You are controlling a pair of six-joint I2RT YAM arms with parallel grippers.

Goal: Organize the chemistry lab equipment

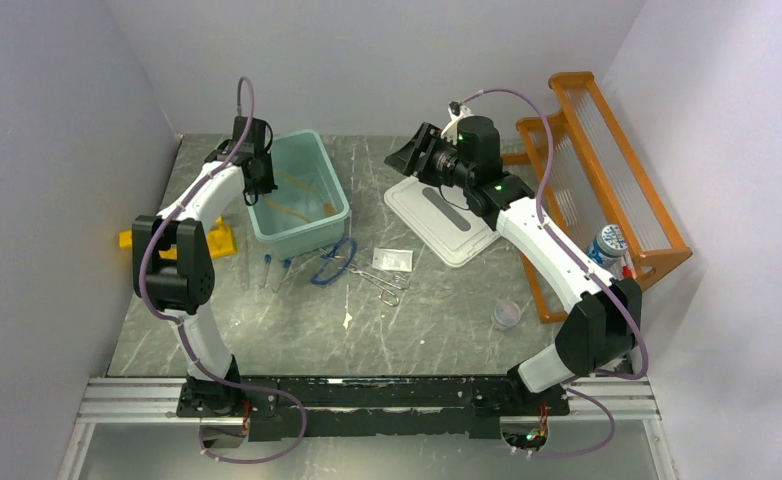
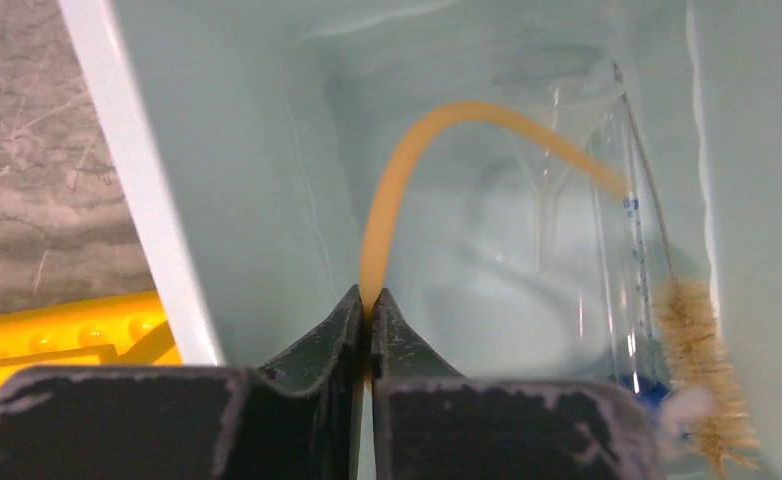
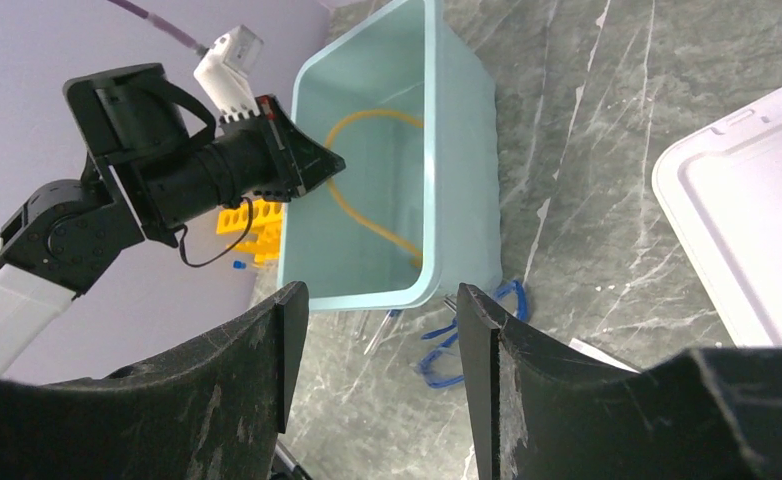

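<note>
Tan tubing (image 2: 407, 160) pinched tight in left gripper (image 2: 370, 310), inside teal bin (image 2: 257, 150), far left. Right gripper (image 3: 379, 295) aloft near white lid (image 1: 447, 235), jaws apart, holding nothing.

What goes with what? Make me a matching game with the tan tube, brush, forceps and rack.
1 tan tube
2 brush
3 forceps
4 rack

A silver, on the table
B pinched by the left gripper
C loose in the bin
D yellow, beside the bin

Pairs: 1-B, 2-C, 3-A, 4-D.
</note>
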